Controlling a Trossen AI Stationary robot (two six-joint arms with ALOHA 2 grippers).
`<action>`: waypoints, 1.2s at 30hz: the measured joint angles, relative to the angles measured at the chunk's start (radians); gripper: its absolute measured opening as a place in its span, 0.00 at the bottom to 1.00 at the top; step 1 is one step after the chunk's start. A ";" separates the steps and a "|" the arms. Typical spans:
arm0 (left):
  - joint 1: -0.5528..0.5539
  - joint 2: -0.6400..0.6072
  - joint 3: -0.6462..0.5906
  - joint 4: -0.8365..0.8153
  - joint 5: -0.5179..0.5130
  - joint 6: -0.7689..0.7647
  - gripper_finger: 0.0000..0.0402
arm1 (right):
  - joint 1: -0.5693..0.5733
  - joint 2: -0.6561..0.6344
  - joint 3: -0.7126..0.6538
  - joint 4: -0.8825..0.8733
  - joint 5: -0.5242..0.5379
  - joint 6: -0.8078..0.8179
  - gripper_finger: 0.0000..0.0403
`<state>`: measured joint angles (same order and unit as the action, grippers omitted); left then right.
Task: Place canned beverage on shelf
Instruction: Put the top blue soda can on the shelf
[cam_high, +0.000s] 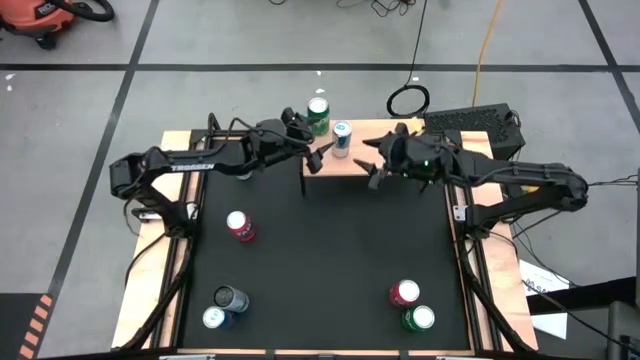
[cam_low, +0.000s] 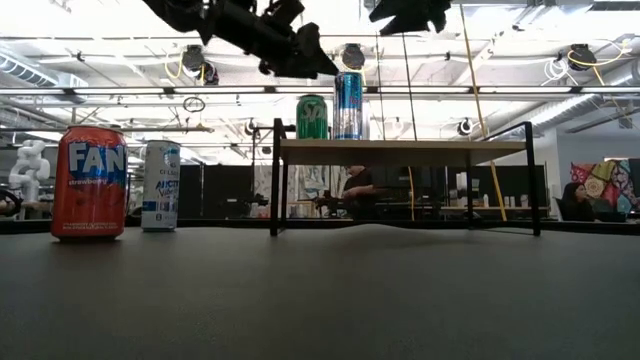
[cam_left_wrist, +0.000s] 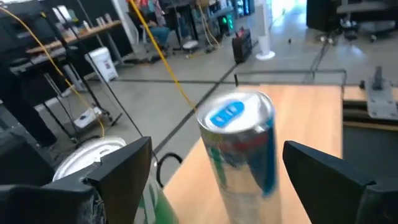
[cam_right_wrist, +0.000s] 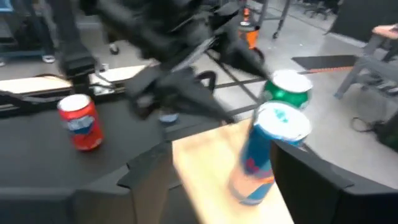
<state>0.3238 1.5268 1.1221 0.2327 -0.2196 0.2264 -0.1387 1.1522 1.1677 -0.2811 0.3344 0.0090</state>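
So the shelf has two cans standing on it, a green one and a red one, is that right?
Not quite. The shelf does hold two upright cans, but beside the green can stands a blue and silver can, not a red one. The low view shows this.

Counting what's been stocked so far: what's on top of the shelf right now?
Two upright cans at one end of the shelf: a green can and a taller blue slim can. The rest of its top looks bare.

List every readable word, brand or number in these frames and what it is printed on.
"FAN" and "strawberry": red can, low view.
"TROSSEN": left arm, high view.
White and blue can: print too small to read.
Green can and tall blue can on the shelf: logos unreadable.
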 joint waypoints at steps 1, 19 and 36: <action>-0.006 -0.011 0.000 -0.023 -0.002 -0.001 0.89 | -0.017 0.005 0.021 -0.016 0.000 -0.015 0.58; -0.070 0.055 -0.058 0.117 -0.236 -0.081 0.89 | -0.307 0.199 0.186 -0.090 -0.154 -0.101 0.15; -0.031 0.058 -0.056 0.163 -0.262 -0.061 0.89 | -0.346 0.285 0.185 -0.115 -0.183 -0.074 0.11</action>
<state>0.2924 1.5845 1.0657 0.3962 -0.4812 0.1650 -0.4843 1.4371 1.3529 -0.3959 0.1512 -0.0649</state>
